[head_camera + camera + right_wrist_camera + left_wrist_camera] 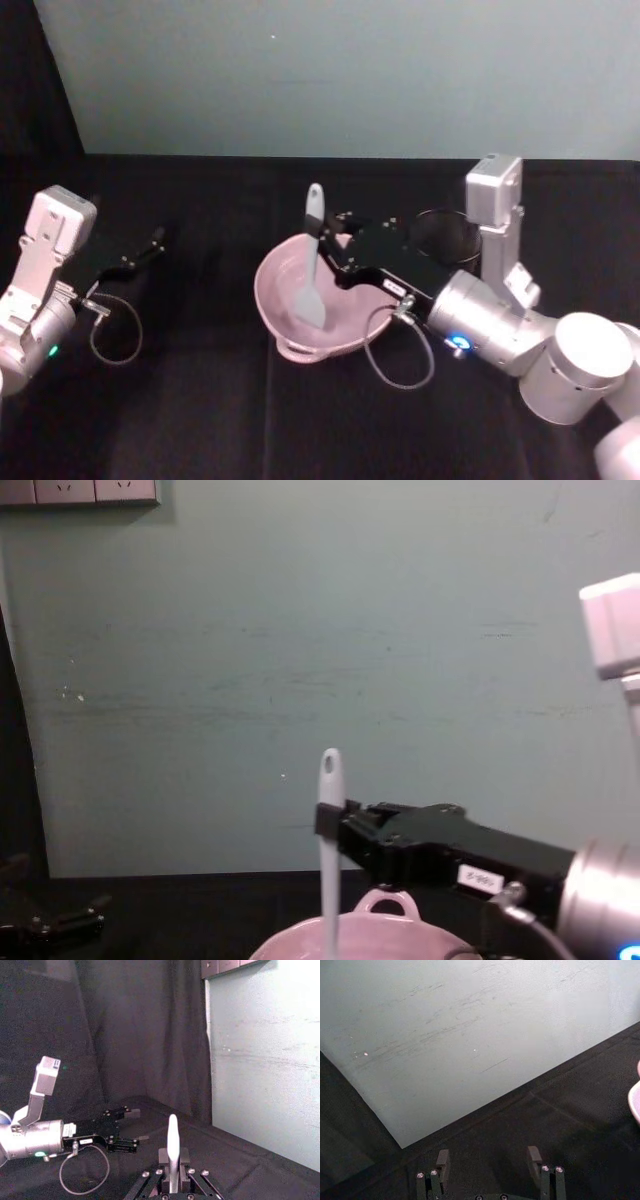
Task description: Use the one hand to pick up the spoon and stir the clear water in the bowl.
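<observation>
Stirring suits small, level circles: the right claw (pixel 330 240) pinches the spoon (pixel 313 270) upright, head inside the bowl (pixel 264 290), so it should avoid the rim. The left claw (pixel 150 245) sits spread, parked left.

No text here can be read in full. You have one white label (pixel 478 879) on the side of the right gripper (pixel 333 823), seen from the chest view. It carries a short row of dark characters, apparently digits, too blurred to make out. From the head view the label (pixel 394 288) appears as a small white strip on the gripper's black body, and its print is too small to tell.
</observation>
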### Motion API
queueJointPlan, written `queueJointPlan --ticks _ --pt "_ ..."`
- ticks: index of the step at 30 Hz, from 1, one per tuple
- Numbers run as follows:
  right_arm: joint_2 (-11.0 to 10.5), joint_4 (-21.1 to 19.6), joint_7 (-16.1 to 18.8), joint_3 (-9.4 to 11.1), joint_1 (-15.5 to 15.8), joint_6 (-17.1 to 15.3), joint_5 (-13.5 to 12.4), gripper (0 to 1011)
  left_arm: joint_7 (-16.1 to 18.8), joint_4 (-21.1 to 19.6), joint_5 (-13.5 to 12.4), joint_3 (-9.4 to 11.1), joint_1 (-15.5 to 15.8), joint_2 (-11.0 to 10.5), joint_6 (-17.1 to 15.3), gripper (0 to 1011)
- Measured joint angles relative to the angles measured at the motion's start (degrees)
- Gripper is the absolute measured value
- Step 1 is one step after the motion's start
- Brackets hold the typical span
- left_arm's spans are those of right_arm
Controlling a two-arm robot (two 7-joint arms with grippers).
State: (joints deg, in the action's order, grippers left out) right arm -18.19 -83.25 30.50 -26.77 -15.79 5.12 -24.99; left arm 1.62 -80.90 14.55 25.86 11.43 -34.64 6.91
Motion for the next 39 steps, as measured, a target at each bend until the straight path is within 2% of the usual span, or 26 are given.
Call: queueJointPlan --ticks 3,9,13,18,23,28,32,39 --pt "0.99 1.43 -0.31 -0.67 -0.87 1.12 0.82 117 0.0 0.0 0.0 0.0 0.0 0.0 0.0 1011" --pt "4.59 6.91 -3.55 -1.32 -3.51 5.38 4.41 117 0.0 0.0 0.0 0.0 0.0 0.0 0.0 1011" --pt "6.8 10.49 -6.59 -0.44 -5.18 7.59 6.96 117 0.0 0.0 0.0 0.0 0.0 0.0 0.0 1011" --pt "7.15 12.06 -8.06 0.91 -6.13 8.29 8.56 117 0.0 0.0 0.0 0.0 0.0 0.0 0.0 1011" --pt "6.1 12.19 -7.99 2.33 -6.44 7.67 8.98 117 0.0 0.0 0.0 0.0 0.0 0.0 0.0 1011" --pt "3.29 9.23 -5.29 4.0 -5.4 4.41 7.72 117 0.0 0.0 0.0 0.0 0.0 0.0 0.0 1011" --pt "0.36 4.96 -2.42 4.9 -3.06 1.54 5.21 117 0.0 0.0 0.0 0.0 0.0 0.0 0.0 1011" --pt "-2.21 -0.42 0.58 4.3 0.53 -0.97 1.43 117 0.0 0.0 0.0 0.0 0.0 0.0 0.0 1011"
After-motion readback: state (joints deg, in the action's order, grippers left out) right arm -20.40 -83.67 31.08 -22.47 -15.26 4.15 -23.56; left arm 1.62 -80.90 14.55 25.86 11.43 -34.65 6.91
